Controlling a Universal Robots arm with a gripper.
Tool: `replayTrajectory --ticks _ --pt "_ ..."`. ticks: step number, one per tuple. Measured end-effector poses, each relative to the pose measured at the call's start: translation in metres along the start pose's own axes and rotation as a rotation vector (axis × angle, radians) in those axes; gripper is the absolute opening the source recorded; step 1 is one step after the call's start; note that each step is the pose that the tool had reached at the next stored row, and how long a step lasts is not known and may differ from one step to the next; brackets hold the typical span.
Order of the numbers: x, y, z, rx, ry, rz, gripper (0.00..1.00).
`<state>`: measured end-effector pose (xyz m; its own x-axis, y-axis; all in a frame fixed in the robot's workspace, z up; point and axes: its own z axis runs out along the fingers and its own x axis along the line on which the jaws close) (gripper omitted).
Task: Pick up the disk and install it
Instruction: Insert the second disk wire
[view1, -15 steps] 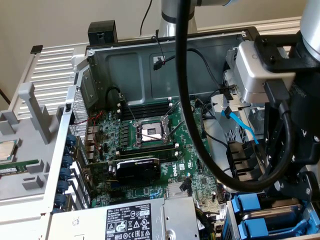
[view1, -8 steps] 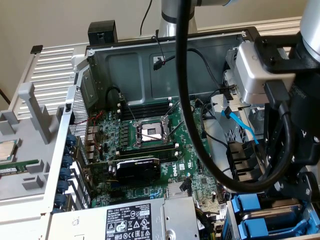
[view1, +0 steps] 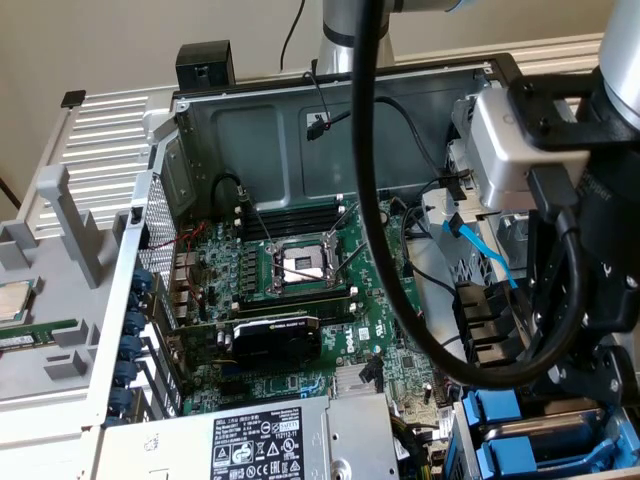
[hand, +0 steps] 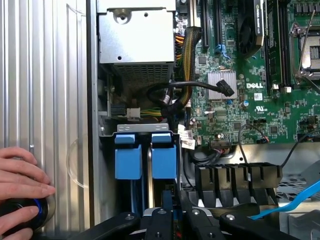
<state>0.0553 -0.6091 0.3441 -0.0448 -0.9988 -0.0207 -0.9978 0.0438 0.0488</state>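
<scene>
The disk is seen standing in its bay beside the other blue carrier, near the front corner of the computer case. For this step, it should be pushed straight down, slowly, so that it does not tip or jam. The gripper hangs just above the carriers, almost closed. Nothing can be seen held between its fingers.

I see glossy blue plastic carriers, a ribbed matt metal panel, and a perforated bare-metal power supply.
</scene>
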Motion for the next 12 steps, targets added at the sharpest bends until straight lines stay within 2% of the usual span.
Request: replayTrajectory --ticks 8,12 --pt "-0.0001 -0.0002 0.0010 -0.0002 -0.0074 -0.001 0.16" --pt "0.0001 -0.0002 0.0010 -0.0003 -0.0075 -0.001 0.16"
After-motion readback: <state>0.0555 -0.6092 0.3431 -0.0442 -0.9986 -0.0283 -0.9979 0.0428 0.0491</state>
